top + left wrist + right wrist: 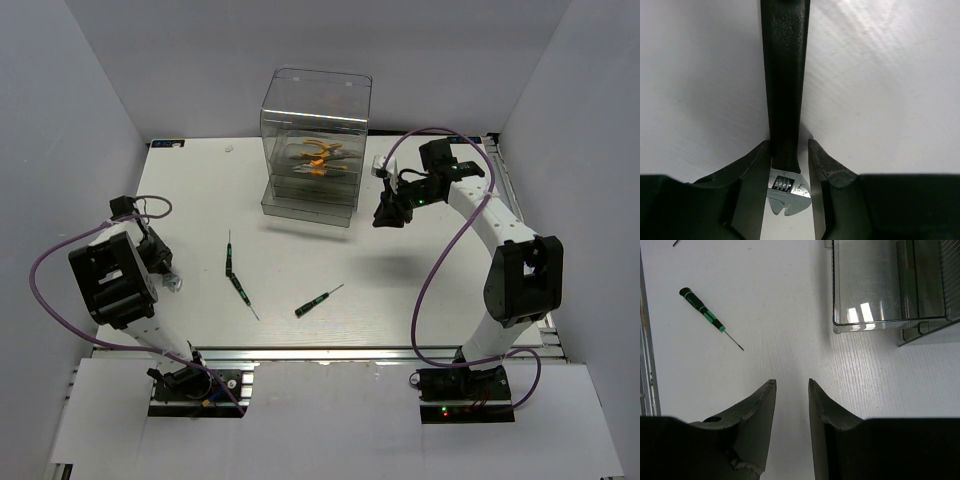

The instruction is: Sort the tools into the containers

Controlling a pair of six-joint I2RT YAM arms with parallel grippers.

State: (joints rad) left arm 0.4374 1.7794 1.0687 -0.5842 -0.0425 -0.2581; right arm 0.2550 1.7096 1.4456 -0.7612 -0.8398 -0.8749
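Note:
A small adjustable wrench [785,100] with a black handle and a silver head lies on the white table between the fingers of my left gripper [789,141]. The fingers are still closing around its neck, with a gap at the right finger. In the top view that gripper [166,280] is low at the table's left side. Three black-green screwdrivers [229,255] [240,290] [318,301] lie mid-table. Orange-handled pliers [320,157] rest inside the clear drawer box [313,110]. My right gripper [388,215] hovers open and empty beside the box. Its wrist view shows one screwdriver [704,311] and a pulled-out drawer [885,322].
White walls close in the table on the left, back and right. A metal rail [360,352] runs along the near edge. The right arm's purple cable [440,250] loops over the table's right side.

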